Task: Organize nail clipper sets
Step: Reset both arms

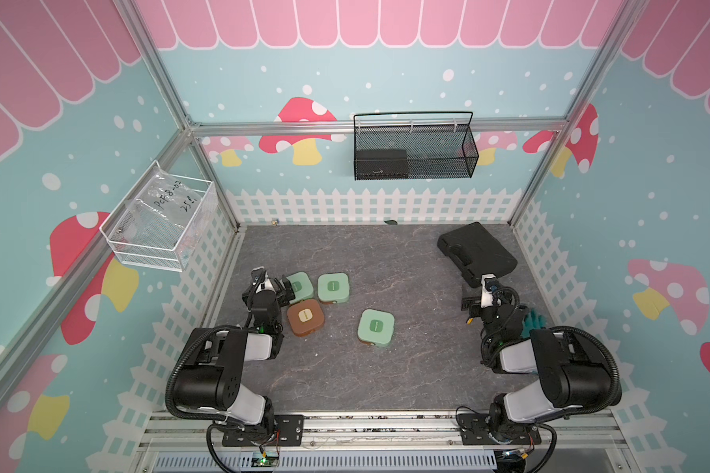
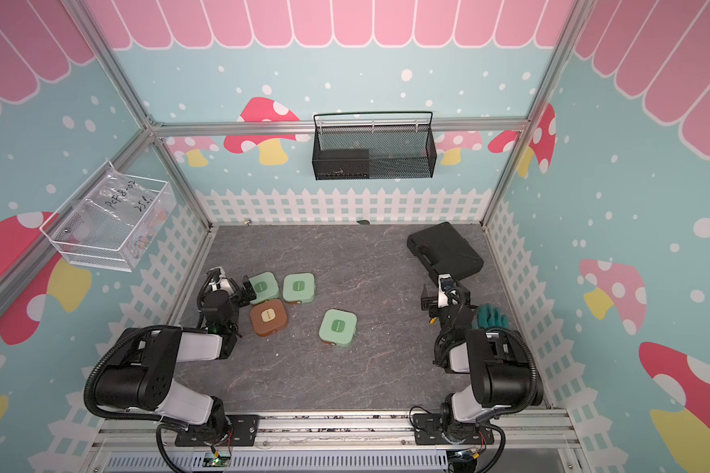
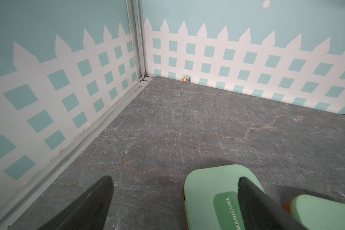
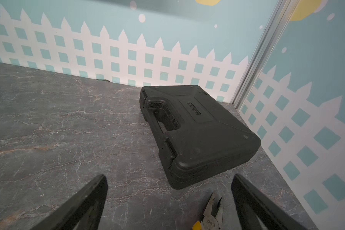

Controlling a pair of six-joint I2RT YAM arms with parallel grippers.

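Note:
Four closed nail clipper set cases lie on the grey tabletop in both top views. Three are mint green (image 1: 300,286) (image 1: 333,288) (image 1: 376,327) and one is brown (image 1: 306,316). My left gripper (image 1: 284,290) is open at the leftmost mint case, holding nothing. In the left wrist view one finger (image 3: 253,199) is over that case's lid (image 3: 209,187), which reads MANICURE; the other finger is over bare table. A second mint case (image 3: 323,207) lies beside it. My right gripper (image 4: 169,177) is open and empty at the right side, far from the cases.
A large black tool case (image 4: 197,135) lies in the back right corner ahead of the right gripper. Yellow-handled pliers (image 4: 213,211) lie between its fingers on the table. A teal glove (image 1: 533,321) lies by the right arm. Wire baskets hang on the back wall (image 1: 415,147) and left wall (image 1: 160,221).

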